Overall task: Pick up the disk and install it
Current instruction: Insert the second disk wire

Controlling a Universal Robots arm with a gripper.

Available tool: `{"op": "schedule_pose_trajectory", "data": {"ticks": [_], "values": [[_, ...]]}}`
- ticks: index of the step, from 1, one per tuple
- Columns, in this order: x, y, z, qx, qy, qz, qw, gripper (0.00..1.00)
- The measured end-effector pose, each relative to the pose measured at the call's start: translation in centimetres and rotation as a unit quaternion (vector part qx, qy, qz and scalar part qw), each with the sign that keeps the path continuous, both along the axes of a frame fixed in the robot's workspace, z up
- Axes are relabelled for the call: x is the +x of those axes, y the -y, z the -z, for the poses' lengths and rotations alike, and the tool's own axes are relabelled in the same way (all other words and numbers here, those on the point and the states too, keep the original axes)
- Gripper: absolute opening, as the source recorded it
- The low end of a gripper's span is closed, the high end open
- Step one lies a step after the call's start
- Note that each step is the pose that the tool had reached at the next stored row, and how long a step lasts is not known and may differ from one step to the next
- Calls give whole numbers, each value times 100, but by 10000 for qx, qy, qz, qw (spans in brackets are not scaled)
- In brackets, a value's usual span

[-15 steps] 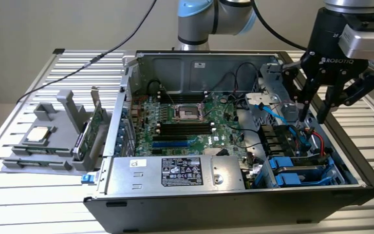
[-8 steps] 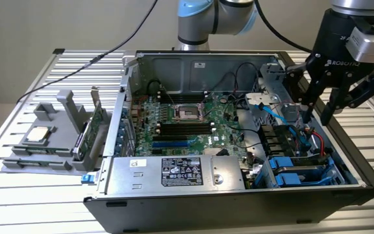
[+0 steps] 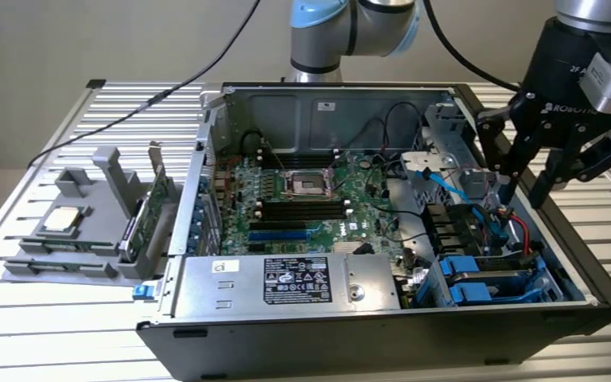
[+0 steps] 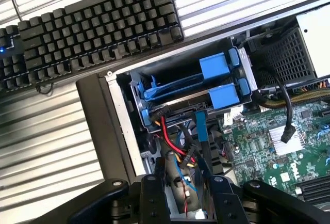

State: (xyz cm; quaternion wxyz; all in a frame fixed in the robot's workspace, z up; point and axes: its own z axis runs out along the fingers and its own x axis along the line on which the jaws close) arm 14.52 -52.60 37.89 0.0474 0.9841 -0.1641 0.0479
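Note:
My gripper (image 3: 544,187) hangs open and empty above the side of the open computer case (image 3: 194,199) on the exterior view's right, over the cables. In the wrist view its dark fingers (image 4: 152,198) stand apart, with red and blue cables between them. Just beyond the gripper (image 4: 185,206), blue plastic carriers (image 4: 214,66) sit stacked in the drive bay (image 3: 492,280) at the case's front corner. A thin silver edge (image 4: 180,99) shows between the carriers. I cannot tell whether it is the disk, and its white label is hidden.
A grey fixture (image 3: 72,239) on the exterior view's left holds a small square silver CPU chip (image 3: 64,218) and green cards (image 3: 149,219). The motherboard (image 3: 305,195) and power supply (image 3: 284,282) lie inside the case. A black keyboard (image 4: 87,33) lies on the slatted table (image 4: 46,146) beside the case.

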Motion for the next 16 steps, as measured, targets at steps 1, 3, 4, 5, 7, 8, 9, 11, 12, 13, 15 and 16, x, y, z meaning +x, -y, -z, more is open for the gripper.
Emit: {"op": "schedule_pose_trajectory", "data": {"ticks": [1, 3, 4, 5, 7, 8, 9, 11, 12, 13, 15, 16], "values": [[1, 3, 0, 28, 0, 10, 10000, 37], [1, 6, 0, 87, 0, 41, 10000, 37], [1, 8, 0, 117, 0, 60, 9999, 37], [1, 9, 1, 143, 0, 81, 9999, 37], [3, 18, 0, 163, 0, 102, 9998, 37], [7, 29, 0, 165, -1, 104, 9998, 37], [14, 40, 0, 166, -2, 105, 9998, 37], [31, 65, 0, 169, -2, 106, 9998, 37], [36, 78, 0, 173, -2, 107, 9998, 37], [41, 91, 0, 178, -2, 108, 9998, 37], [46, 114, 1, 190, -2, 115, 9998, 37], [47, 125, 0, 196, -2, 122, 9997, 37]]}}
